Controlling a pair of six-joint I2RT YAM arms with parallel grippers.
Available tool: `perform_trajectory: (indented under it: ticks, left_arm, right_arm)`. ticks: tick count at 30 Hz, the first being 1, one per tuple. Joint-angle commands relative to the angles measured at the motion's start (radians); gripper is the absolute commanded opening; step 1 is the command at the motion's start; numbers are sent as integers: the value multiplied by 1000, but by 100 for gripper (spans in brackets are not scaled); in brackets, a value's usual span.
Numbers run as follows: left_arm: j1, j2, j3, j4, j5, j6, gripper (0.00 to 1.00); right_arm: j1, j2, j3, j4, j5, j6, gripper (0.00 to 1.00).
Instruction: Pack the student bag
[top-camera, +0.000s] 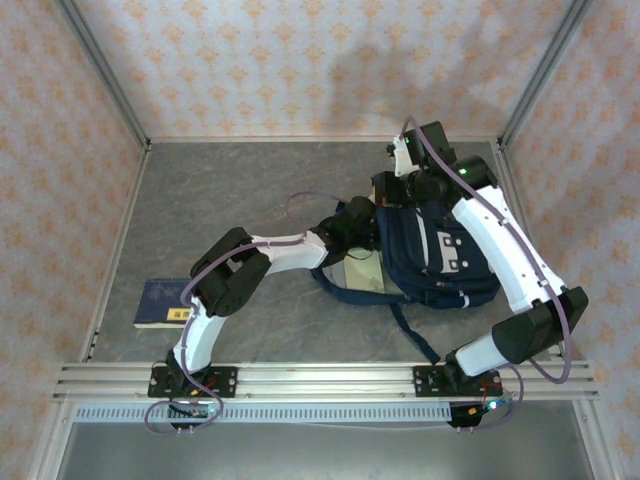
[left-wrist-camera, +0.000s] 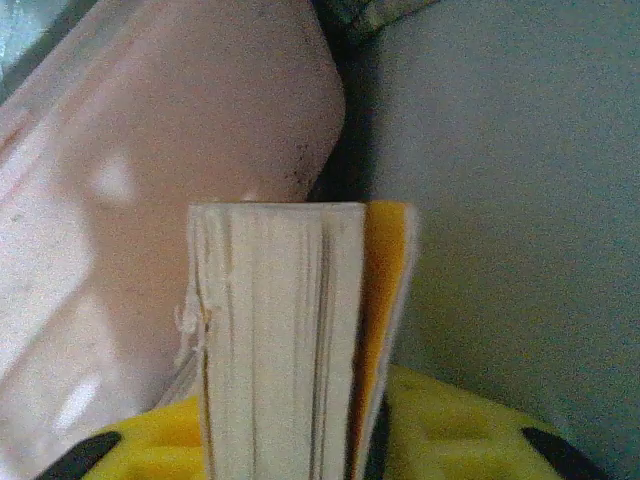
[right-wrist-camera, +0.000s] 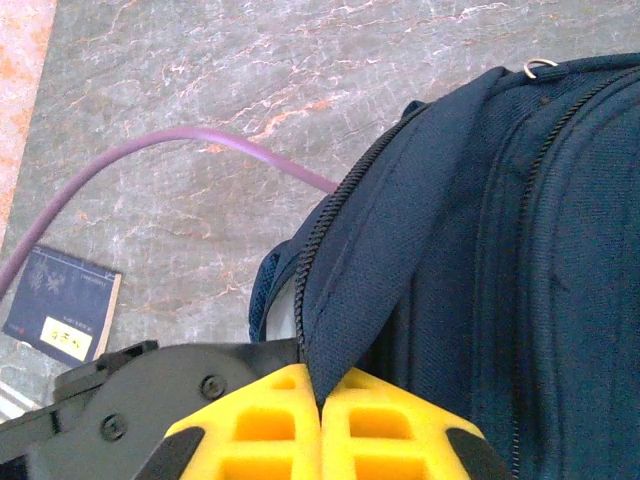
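Top external view: the student bag (top-camera: 440, 255) lies on the right half of the grey table (top-camera: 230, 190), its long axis running roughly from the far side toward the near edge, straps trailing toward the arm bases. Both arms meet at it. The right claw (top-camera: 415, 180) is at the bag's far end, and the left claw (top-camera: 355, 222) is at its left flank, where the opening appears to be.

In the right wrist view, the right claw (right-wrist-camera: 320, 410) has its yellow pads (right-wrist-camera: 390, 420) pressed together on a fold of navy fabric beside the zipper, which seems to hold the mouth of the student bag (right-wrist-camera: 500, 250) up.

In the left wrist view, the left claw (left-wrist-camera: 300, 445) has a yellow-covered book (left-wrist-camera: 280, 330) standing edge-on between its pads (left-wrist-camera: 450, 430). A thin dark gap shows on the right side of the book, so whether it is clamped or just released cannot be told. What surrounds the book is too blurred to name.

A blue book (top-camera: 165, 302) lies flat on the table's near left, well apart from the bag and closer to the left arm. Fetching it would probably fall to that arm, while the right one holds the opening.
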Motion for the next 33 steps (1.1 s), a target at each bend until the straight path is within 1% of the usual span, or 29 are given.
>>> perform_trajectory:
  ticks: [1,5,6,9,12,14,17,19,20,22,23,25,27,29,31,33]
  left_arm:
    - [14,-49,5,3,-11,20,38]
    - [50,-107,-12,-125,24,87,56]
    - [59,-127,-26,-137,31,101,58]
    - [98,-221,-99,-173,33,131,72]
    - [137,-315,-149,-249,32,178,75]
    - [162,-377,-170,-306,37,218,76]
    - [193,-469,-189,-427,13,272,75]
    - [213,-530,-200,-521,-17,301,74]
    - [223,-562,-201,-593,-52,319,74]
    - [246,-625,-214,-734,-140,348,73]
    - [262,-656,-228,-809,-190,356,73]
    - [312,-720,-274,-926,-257,348,73]
    - [381,-775,-335,-1037,-317,319,74]
    - [472,-833,-419,-1103,-348,300,75]
    - [550,-887,-502,-1134,-399,292,76]
    - [633,-925,-571,-1138,-409,286,78]
  right_arm:
    - [-14,-61,-20,159,8,15,0]
    - [-34,-78,-51,158,23,9,0]
    - [-36,-79,-56,158,29,6,0]
    - [-37,-84,-65,150,74,-6,0]
    - [-38,-81,-79,149,105,-9,0]
    - [-38,-80,-92,163,125,3,0]
    - [-37,-80,-133,210,117,32,0]
    - [-36,-74,-164,253,70,62,8]
    - [-26,-66,-174,265,65,76,16]
    - [6,-49,-168,254,116,75,33]
    - [30,-40,-157,244,149,58,38]
    - [78,-19,-126,204,240,26,46]
    - [119,4,-92,152,326,0,50]
    - [141,27,-57,88,404,-4,51]
    - [158,41,-44,56,427,-10,51]
    - [186,41,-56,55,414,-14,51]
